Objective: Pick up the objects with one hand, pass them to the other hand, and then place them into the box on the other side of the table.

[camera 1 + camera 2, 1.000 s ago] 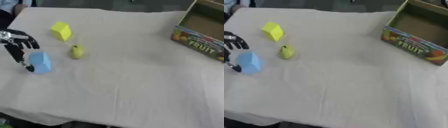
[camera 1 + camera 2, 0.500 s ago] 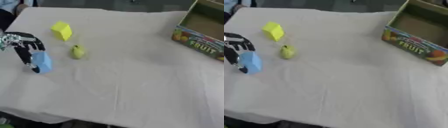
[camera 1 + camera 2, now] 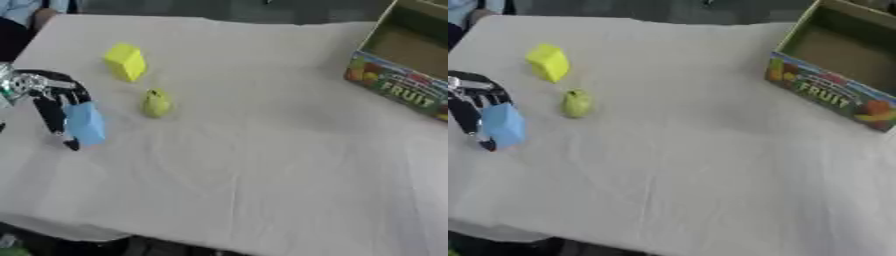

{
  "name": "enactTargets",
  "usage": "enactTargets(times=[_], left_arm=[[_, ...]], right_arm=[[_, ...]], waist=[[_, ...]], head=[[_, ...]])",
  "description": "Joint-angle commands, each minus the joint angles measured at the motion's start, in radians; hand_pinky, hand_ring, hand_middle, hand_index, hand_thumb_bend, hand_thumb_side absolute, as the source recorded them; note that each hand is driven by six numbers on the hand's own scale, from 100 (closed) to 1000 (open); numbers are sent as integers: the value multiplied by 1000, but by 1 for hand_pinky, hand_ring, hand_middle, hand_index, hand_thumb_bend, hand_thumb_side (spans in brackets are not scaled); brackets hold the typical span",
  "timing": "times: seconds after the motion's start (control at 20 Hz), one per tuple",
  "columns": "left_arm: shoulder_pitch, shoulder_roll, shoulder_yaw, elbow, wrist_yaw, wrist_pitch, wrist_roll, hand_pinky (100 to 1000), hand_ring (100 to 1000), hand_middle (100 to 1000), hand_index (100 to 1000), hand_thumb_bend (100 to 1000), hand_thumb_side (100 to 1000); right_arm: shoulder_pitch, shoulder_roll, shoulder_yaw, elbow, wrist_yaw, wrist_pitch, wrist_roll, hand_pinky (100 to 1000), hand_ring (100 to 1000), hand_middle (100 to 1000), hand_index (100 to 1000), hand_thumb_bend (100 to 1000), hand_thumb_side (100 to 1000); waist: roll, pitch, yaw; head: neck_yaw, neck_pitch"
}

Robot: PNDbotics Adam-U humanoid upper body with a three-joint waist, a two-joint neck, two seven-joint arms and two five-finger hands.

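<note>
My left hand [image 3: 51, 97] comes in from the left edge with its fingers curled down round a light blue block [image 3: 85, 123], resting on the cloth. A small green pear-shaped fruit [image 3: 157, 103] lies to the right of the hand. A yellow block [image 3: 126, 61] stands farther back. The open cardboard box marked FRUIT [image 3: 833, 95] sits at the far right of the table. My right hand shows in neither view.
A pale cloth [image 3: 262, 150] covers the whole table; its near edge [image 3: 131, 231] drops off at the bottom left. A person's blue sleeve [image 3: 22, 7] shows at the far left corner.
My left hand has come down slightly and shifted toward the right to the blue block. The pear and the yellow block have not moved.
</note>
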Motion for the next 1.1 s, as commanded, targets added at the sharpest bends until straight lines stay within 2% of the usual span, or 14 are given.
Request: enactTargets(times=[0.05, 0.3, 0.45, 0.7, 0.95, 1.1], left_arm=[[-11, 29, 10, -5, -11, 3, 4, 802, 847, 772, 738, 790, 100], [-9, 35, 8, -9, -21, 7, 0, 786, 832, 751, 671, 755, 100], [-8, 39, 9, -11, -24, 13, -6, 777, 817, 724, 634, 671, 100], [-4, 48, 13, -26, -19, 24, -13, 749, 787, 698, 562, 612, 100], [27, 107, 69, -141, 24, 46, 28, 723, 759, 675, 524, 539, 100], [39, 140, 125, -240, 64, 74, 83, 716, 749, 663, 520, 498, 100]], right_arm=[[-13, -21, -8, -7, 0, 1, -1, 1000, 1000, 852, 882, 100, 573], [-14, -22, -7, -7, -2, 1, 0, 1000, 1000, 852, 883, 100, 572], [-15, -22, -7, -8, -3, 1, -1, 1000, 1000, 852, 883, 100, 573], [-16, -23, -6, -9, -4, 2, -1, 1000, 1000, 853, 883, 100, 572], [-19, -28, -7, -10, -6, 0, -4, 1000, 1000, 853, 883, 100, 570], [-23, -29, -5, -11, -7, -2, -4, 1000, 1000, 853, 884, 100, 570]], waist=[[-1, -13, 1], [-1, -14, 3], [0, -14, 4], [-1, -14, 5], [-3, -15, 8], [-5, -15, 11]], head=[[5, 7], [8, 11], [10, 13], [11, 16], [8, 18], [4, 18]])
